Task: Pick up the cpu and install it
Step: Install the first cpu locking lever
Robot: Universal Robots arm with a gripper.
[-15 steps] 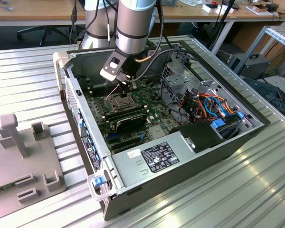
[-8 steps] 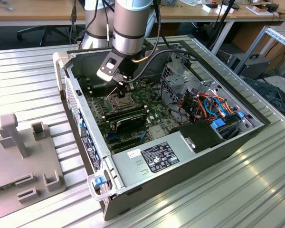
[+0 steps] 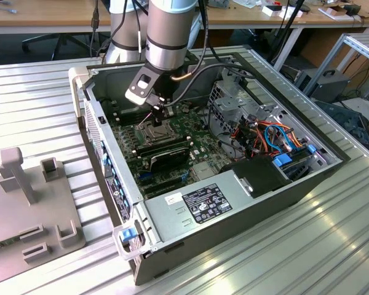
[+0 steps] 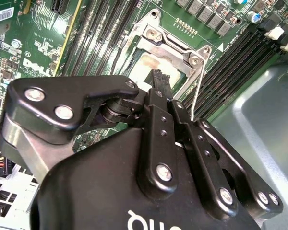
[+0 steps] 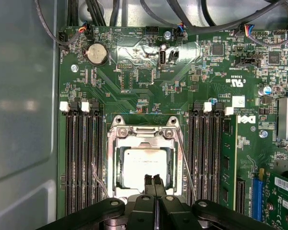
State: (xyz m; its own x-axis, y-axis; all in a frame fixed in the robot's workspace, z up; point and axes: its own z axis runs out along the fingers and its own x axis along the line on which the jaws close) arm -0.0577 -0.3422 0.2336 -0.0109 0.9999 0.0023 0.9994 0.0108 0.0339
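The small, flat, pale grey-tan metallic cpu (image 5: 145,163) lies in the metal-framed socket (image 5: 143,130) beneath the black gripper (image 5: 153,179), fingertips pressed together and empty (light, stiff, likely fragile; best gripped by opposite edges).

The exterior view looks down from well back onto the open computer case (image 3: 246,224). Both wrist views sit close over the motherboard (image 5: 134,81), sharing the end effector (image 5: 153,181) and socket (image 5: 144,133).
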